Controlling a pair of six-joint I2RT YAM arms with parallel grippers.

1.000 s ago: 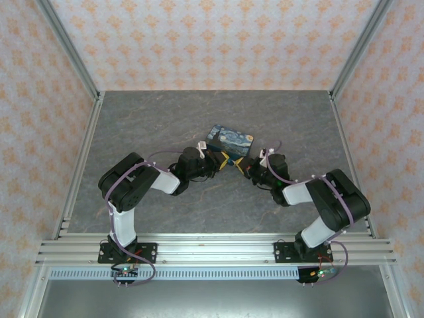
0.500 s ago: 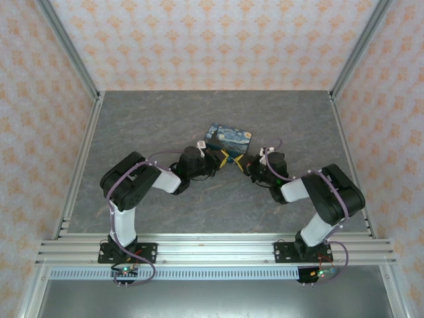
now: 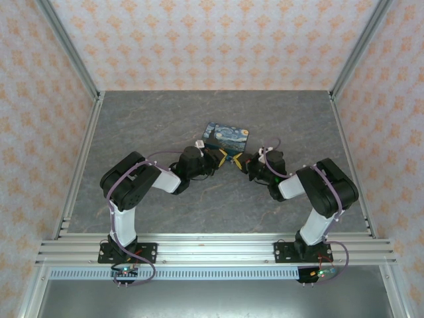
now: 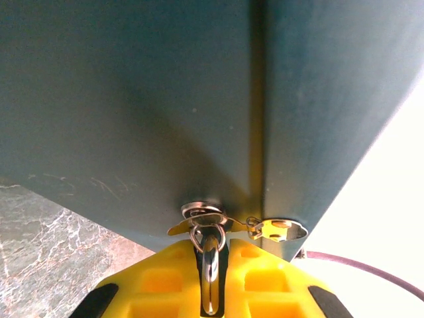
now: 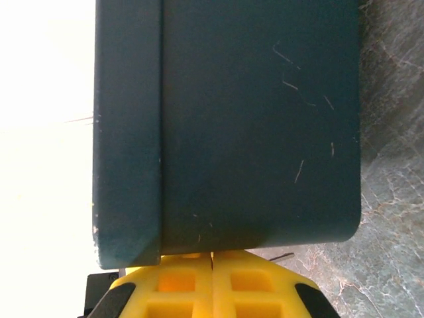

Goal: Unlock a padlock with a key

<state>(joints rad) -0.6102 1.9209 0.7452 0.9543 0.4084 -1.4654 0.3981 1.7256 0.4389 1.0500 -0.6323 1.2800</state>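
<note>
My left gripper [image 3: 224, 158] and right gripper [image 3: 240, 161] meet tip to tip just in front of the blue night-sky box [image 3: 227, 135]. In the left wrist view the yellow fingers [image 4: 265, 278] are shut on a shiny curved metal bar [image 4: 210, 271], which looks like the padlock's shackle. The padlock's body is hidden. A small wire ring [image 4: 208, 233] loops round that bar and carries a tiny pale key [image 4: 281, 230], which lies against the box's dark side [image 4: 165, 99]. My right gripper [image 5: 212, 255] is shut, its tips pressed to the box [image 5: 252, 119]. A thin dark sliver [image 5: 281, 255] pokes out beside it.
The grey marble-patterned table [image 3: 152, 119] is open to the left, right and back of the box. Patterned walls with metal posts [image 3: 69, 53] enclose it. The aluminium rail [image 3: 212, 248] carrying both arm bases runs along the near edge.
My right gripper has shifted only slightly, staying close to the left gripper. The box has slid a little left and back. The left arm has barely moved.
</note>
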